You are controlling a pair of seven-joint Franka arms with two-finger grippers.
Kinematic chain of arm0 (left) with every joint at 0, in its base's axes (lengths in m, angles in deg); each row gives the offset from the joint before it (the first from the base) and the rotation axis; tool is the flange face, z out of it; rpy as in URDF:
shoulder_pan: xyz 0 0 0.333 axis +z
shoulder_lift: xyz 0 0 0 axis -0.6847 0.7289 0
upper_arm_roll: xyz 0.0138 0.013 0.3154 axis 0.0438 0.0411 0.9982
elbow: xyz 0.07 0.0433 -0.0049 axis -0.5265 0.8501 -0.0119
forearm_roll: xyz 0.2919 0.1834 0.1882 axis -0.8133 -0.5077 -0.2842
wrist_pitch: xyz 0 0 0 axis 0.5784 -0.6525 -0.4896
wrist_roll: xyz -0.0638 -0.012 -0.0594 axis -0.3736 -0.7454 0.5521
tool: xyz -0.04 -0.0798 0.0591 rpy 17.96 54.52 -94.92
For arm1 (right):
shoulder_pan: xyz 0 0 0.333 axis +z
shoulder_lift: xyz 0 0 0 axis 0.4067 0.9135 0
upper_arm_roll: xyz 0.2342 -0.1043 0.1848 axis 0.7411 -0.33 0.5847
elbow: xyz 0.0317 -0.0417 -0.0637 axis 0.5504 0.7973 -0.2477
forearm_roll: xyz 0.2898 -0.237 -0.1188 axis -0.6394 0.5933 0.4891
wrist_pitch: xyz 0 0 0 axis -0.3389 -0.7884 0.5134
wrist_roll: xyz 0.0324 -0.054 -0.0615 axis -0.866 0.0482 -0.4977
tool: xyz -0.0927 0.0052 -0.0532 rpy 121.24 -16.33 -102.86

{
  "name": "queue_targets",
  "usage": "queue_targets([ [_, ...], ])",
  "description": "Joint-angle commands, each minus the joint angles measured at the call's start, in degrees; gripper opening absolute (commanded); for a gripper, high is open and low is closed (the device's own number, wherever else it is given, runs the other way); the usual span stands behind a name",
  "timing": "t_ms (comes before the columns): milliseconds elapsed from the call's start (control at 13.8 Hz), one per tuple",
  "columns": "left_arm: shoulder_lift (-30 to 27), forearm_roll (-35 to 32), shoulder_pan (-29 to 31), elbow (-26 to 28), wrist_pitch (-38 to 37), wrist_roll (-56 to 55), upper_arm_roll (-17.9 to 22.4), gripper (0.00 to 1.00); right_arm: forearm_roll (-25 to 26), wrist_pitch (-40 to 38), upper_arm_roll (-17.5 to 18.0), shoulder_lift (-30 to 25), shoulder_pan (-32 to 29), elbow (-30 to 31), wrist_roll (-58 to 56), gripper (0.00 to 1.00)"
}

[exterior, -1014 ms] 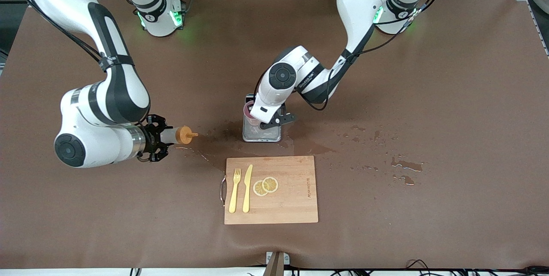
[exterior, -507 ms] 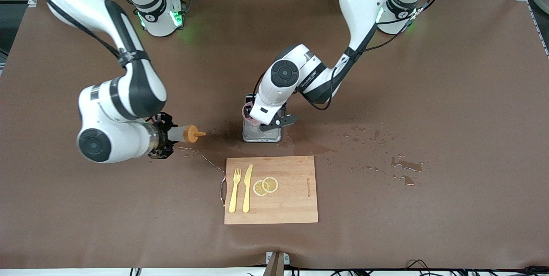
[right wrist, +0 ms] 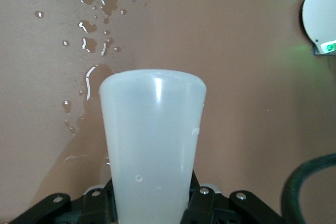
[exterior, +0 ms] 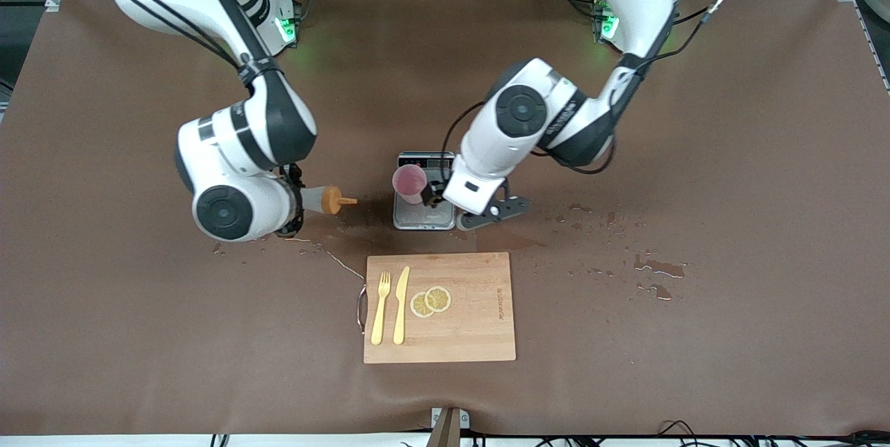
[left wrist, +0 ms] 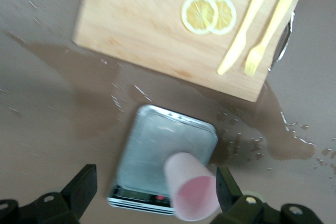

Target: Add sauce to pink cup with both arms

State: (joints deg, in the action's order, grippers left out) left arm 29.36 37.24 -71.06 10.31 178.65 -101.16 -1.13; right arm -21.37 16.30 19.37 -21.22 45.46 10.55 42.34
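although both arms are engaged, no sauce can be seen leaving the bottle, so by these views the pour itself is judged not yet begun. right gripper (exterior: 295,200): its black fingers are clamped on the base end of the small translucent whitish squeeze bottle with an orange nozzle cap (exterior: 325,199), which lies roughly level, sticking straight out from between the fingers with the nozzle aimed toward the cup; in the right wrist view the pale body (right wrist: 152,145) fills the space directly ahead of the gripper, which hangs over wet brown table (exterior: 730,176). left gripper (exterior: 437,194): hovers over the flat silver scale (exterior: 423,214); its fingers (left wrist: 81,190) stand well apart. the small pale-pink tapered cup (exterior: 409,181) sits inside that gap in the left wrist view (left wrist: 191,187), close against one finger and well clear of the other, so it is judged not gripped; whether that near finger touches it cannot be told. the cup appears to rest on the scale at the display end. nozzle tip and cup rim are near but apart, with bare table between them. remaining, as judged: carry the nozzle over the rim, tip it down, squeeze, while the left arm moves away from the cup. nearer the front camera lies a rectangular wooden cutting board (exterior: 473,336) carrying a yellow plastic fork (exterior: 379,308), a yellow plastic knife (exterior: 400,304) and two lemon slices (exterior: 430,301).
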Motion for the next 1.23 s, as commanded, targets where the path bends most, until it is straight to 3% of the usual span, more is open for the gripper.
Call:
queue_targets([
  [0, -3.7, -1.07, 4.97, 2.1, -5.71, 8.22, -0.15, 1.0, 2.16, -3.16, -0.45, -2.15, 2.53, 2.43, 4.11, 0.46],
  [362, -8.53, -7.82, 15.61, 2.89, -16.27, 20.0, -0.15, 1.0, 8.48, -5.1, -0.45, -1.71, 8.59, 5.24, 10.62, 0.48],
  [724, -12.93, -10.57, 22.56, 5.87, -16.9, 31.87, -0.42, 1.0, 11.47, -5.81, -0.45, -0.13, 10.18, 4.63, 14.94, 0.48],
  [869, -15.04, -10.48, 25.81, 7.9, -16.9, 36.18, -0.68, 1.0, 13.23, -5.81, -0.45, 0.75, 10.96, 4.63, 15.03, 0.43],
  [1159, -18.02, -10.48, 28.02, 9.21, -18.66, 39.89, -0.86, 1.0, 14.03, -5.81, -0.45, 1.02, 11.41, 4.1, 15.03, 0.23],
])
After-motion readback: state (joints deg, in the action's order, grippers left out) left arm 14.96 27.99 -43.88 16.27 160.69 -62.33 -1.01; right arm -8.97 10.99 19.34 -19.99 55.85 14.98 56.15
